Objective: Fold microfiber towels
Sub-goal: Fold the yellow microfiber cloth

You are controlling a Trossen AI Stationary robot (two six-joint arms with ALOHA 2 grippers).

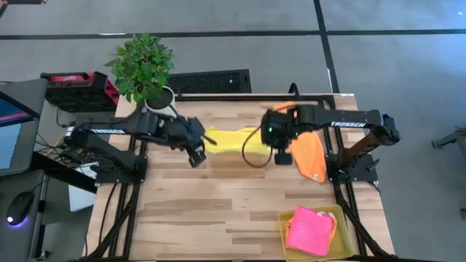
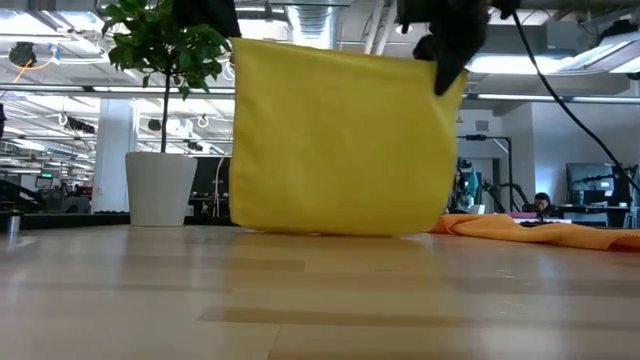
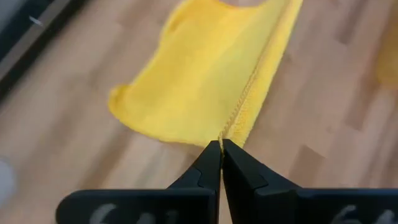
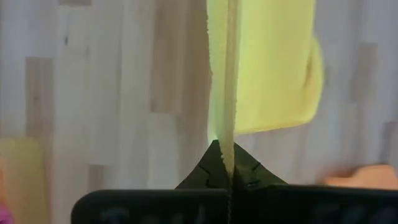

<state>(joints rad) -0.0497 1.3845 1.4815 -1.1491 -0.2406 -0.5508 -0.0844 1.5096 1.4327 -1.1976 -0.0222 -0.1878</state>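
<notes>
A pale wooden tabletop (image 1: 218, 211) fills the scene, with an open office behind it. Both grippers' fingertips are plainly visible in the wrist views. The left gripper (image 3: 221, 144) and right gripper (image 4: 227, 155) each pinch a top corner of the bright yellow microfiber towel (image 2: 340, 140), which hangs upright between them, long axis horizontal. Beside it, by the right gripper, lies a crumpled orange microfiber towel (image 1: 309, 154).

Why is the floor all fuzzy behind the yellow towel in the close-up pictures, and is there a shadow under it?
Both wrist views focus near the gripper, so the yellow towel edge looks sharp and the wooden table behind it blurs. In the low view, the hanging towel casts a soft dark band on the table, and bright ceiling lights glare behind.
</notes>
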